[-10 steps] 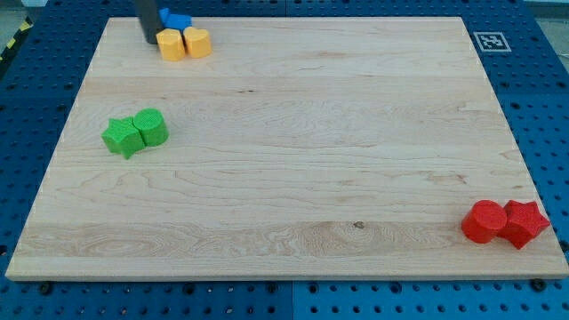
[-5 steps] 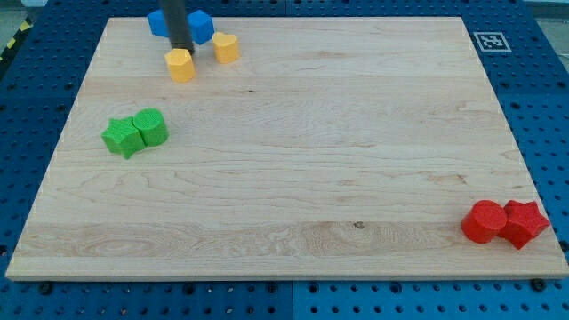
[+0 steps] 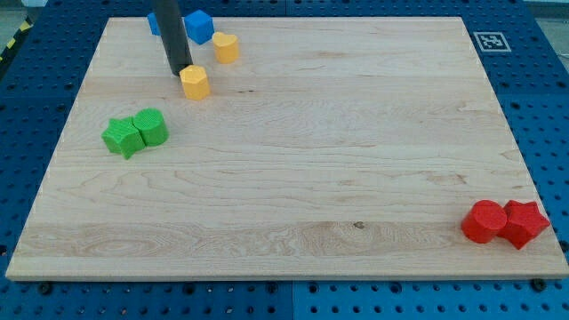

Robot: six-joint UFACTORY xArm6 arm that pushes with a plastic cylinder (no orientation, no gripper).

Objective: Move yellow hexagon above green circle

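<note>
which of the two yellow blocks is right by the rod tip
The lower yellow block, just right of my tip and about touching it. The other yellow block sits apart, higher up and further right, near a blue block.

Block count on the wooden board (image 3: 293, 160), by colour:

- Yellow: two blocks, a yellow hexagon (image 3: 194, 82) and a second yellow block (image 3: 226, 47).
- Blue: two blocks, a blue cube (image 3: 199, 26) and a blue block (image 3: 155, 22) partly hidden behind the rod.
- Green: two blocks, a green circle (image 3: 152, 127) and a green star (image 3: 122, 138).
- Red: two blocks, a red circle (image 3: 484, 221) and a red star (image 3: 524, 223).

Total: eight blocks. One fiducial marker (image 3: 490, 41).
</note>
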